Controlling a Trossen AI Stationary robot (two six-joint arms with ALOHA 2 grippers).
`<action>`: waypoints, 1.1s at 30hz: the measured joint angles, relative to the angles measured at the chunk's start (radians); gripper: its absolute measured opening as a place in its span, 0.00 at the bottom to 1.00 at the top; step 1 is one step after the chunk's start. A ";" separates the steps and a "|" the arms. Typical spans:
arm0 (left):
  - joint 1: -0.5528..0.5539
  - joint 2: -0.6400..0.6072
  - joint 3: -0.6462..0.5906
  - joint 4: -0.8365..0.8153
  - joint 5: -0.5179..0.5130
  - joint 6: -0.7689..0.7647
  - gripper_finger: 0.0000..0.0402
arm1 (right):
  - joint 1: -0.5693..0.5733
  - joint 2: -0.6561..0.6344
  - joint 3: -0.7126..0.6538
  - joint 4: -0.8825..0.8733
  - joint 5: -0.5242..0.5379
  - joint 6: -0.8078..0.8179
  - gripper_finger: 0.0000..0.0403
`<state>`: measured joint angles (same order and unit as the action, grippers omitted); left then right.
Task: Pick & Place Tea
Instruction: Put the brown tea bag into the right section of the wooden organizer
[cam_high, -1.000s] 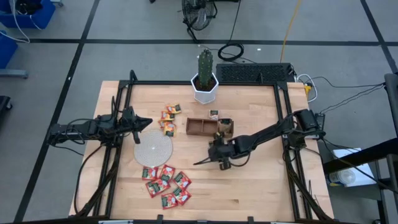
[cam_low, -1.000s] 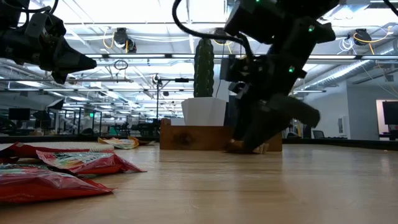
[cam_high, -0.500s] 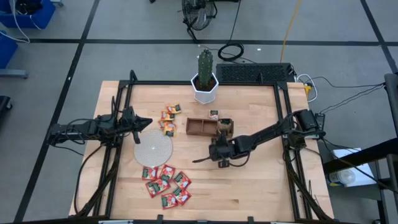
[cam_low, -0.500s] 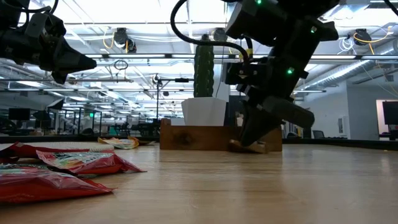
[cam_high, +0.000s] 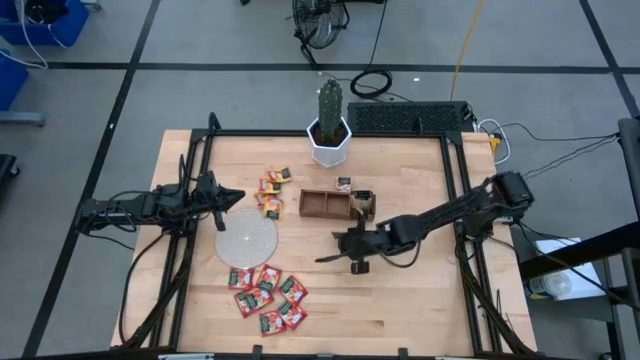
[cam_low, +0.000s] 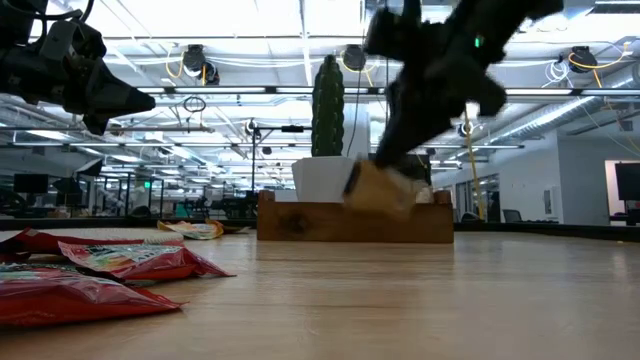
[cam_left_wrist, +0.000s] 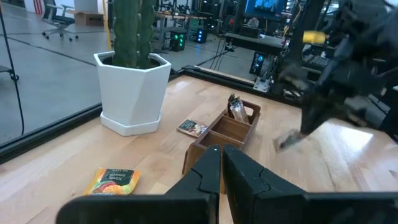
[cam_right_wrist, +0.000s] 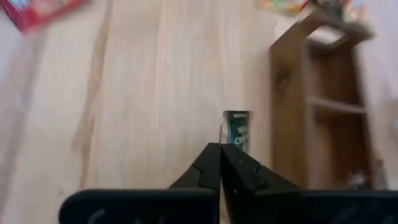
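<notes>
Nearest me lie about eight red sachets (cam_high: 266, 296) in a loose cluster, with one grey disc (cam_high: 247, 239) just behind them. Farther back are about four orange-yellow sachets (cam_high: 271, 192). One brown tray (cam_high: 325, 204) sits beside them, with a whitish sachet (cam_high: 344, 184) on the table behind it.

My right gripper (cam_right_wrist: 221, 147) was low at the tray's front a second ago. It is now raised, its fingers clenched on one dark-printed sachet (cam_right_wrist: 236, 134), which pokes out past the fingertips and hangs clear of the table.

My left gripper (cam_high: 235, 197) has not moved. It hovers closed and empty beside the disc.
</notes>
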<state>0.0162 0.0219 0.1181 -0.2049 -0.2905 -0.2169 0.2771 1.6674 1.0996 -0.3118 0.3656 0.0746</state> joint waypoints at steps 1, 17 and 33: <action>0.000 0.000 0.000 -0.001 0.000 0.000 0.05 | 0.000 -0.023 0.000 -0.005 0.000 -0.001 0.00; 0.000 0.000 0.000 0.000 0.000 0.000 0.05 | -0.132 -0.500 -0.732 0.987 -0.002 -0.009 0.00; 0.000 0.000 0.000 -0.001 0.000 0.000 0.05 | -0.310 -0.483 -0.967 1.363 -0.273 0.014 0.00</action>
<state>0.0162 0.0216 0.1181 -0.2058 -0.2909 -0.2169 -0.0333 1.1846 0.1324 1.0510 0.0922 0.0887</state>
